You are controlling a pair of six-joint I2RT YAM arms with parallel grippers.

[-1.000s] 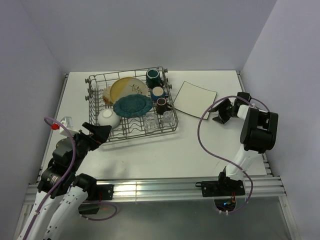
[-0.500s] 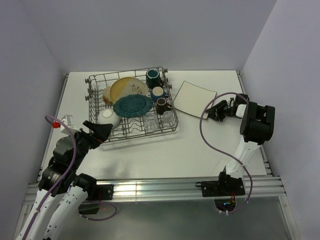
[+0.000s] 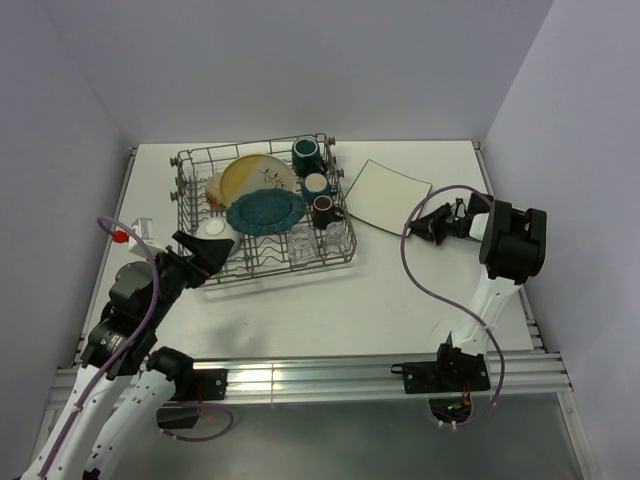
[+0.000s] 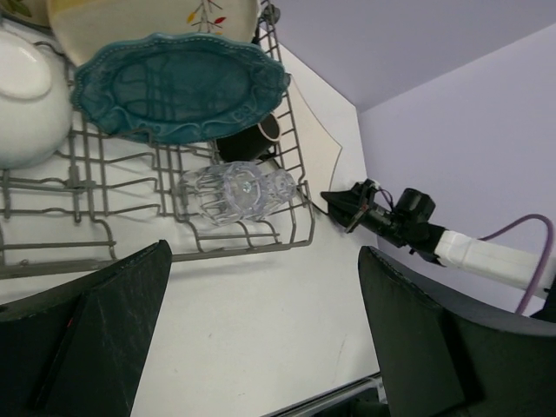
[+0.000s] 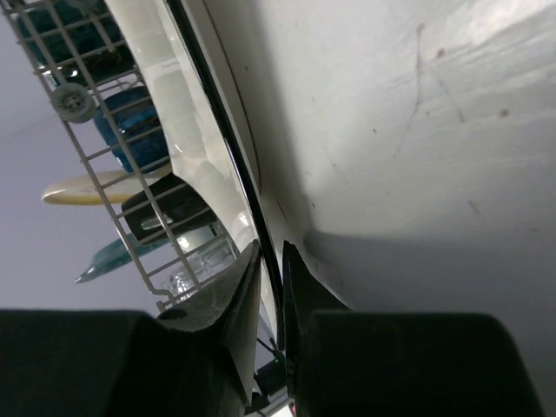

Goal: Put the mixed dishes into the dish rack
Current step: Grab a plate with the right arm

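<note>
The grey wire dish rack (image 3: 280,274) holds a yellow-cream plate (image 3: 258,176), a teal scalloped plate (image 3: 265,211), a white bowl (image 3: 212,229), three dark mugs (image 3: 316,185) and clear glasses (image 3: 302,237). The white square plate (image 3: 388,195) lies on the table right of the rack. My right gripper (image 3: 424,224) is shut on that plate's near right edge; the right wrist view shows its dark rim (image 5: 233,156) pinched between the fingers (image 5: 271,269). My left gripper (image 3: 205,255) is open and empty at the rack's front left corner, high up near the white bowl.
The rack sits at the back left of the white table (image 3: 330,310). Walls close in on three sides. My right arm's purple cable (image 3: 415,280) loops over the table near the plate. A rail (image 3: 300,375) runs along the near edge.
My right gripper moved left to the square plate's edge and shut on it. My left gripper shifted slightly up toward the rack's front corner.
</note>
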